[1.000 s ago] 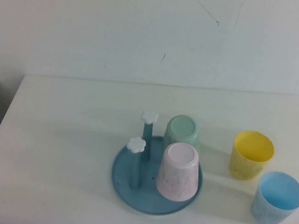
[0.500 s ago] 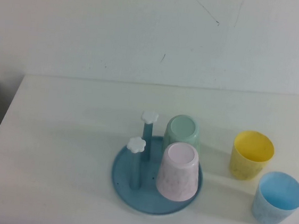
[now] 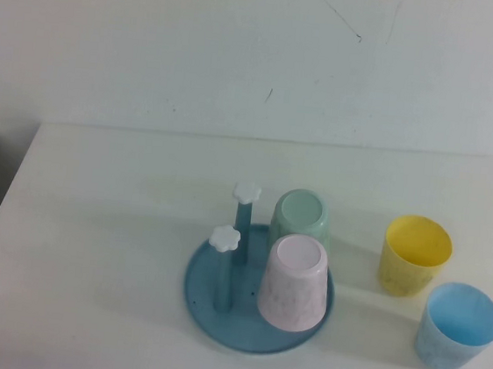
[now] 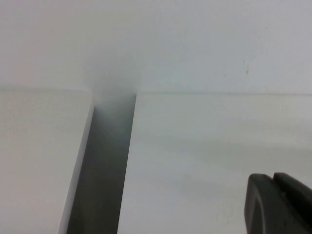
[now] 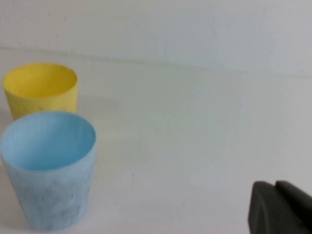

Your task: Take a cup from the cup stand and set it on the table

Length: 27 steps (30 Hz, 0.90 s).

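Unstarted: pale pink tapered plastic cup (image 3: 293, 282), lower centre, inverted on round blue pegged cup stand (image 3: 204, 296). Left gripper (image 4: 280, 204) and right gripper (image 5: 280, 207) sit at their wrist views' lower right, off the high view; both are shut and empty. Next, we judge, reach for it.

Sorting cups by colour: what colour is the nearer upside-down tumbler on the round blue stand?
Pale pink speckled tumbler, best in the high view.

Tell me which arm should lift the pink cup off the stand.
Probably the right: its claw sits by the blue cup, well right of the pink cup. The left claw faces the table's far edge.
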Available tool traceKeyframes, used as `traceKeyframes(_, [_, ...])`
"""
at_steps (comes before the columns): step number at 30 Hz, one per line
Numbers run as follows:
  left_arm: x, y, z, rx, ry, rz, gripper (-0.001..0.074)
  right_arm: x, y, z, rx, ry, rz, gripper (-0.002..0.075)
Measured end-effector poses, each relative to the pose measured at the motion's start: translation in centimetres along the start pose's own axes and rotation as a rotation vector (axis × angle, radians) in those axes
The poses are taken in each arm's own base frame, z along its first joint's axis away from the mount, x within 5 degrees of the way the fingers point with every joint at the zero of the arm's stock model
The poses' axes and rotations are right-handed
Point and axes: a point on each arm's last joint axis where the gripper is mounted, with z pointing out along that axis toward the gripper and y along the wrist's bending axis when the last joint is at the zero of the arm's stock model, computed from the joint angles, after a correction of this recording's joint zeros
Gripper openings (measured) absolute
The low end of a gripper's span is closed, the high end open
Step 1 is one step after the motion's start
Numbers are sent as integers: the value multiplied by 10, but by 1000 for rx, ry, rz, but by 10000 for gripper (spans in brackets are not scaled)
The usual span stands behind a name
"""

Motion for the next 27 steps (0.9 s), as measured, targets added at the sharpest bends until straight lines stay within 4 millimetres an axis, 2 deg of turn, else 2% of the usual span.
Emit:
traceKeyframes(4, [-13,-1,-1,12,-147,2,-3,-15,-2,-1,19,-161,0,-3])
traceKeyframes(10, [-40,-3,-9,38,-452,2,-3,-45,-5,-12,60,-511,-2,-3])
traceKeyframes(14, [-47,-4,-13,46,-547,2,-3,-55,-6,-19,76,-646,-2,-3])
traceKeyframes(18, [-48,-4,-14,47,-558,2,-2,-59,-7,-22,82,-702,-2,-3])
traceKeyframes(27, [-48,-4,-14,47,-553,2,-3,-58,-7,-21,81,-689,-4,-3])
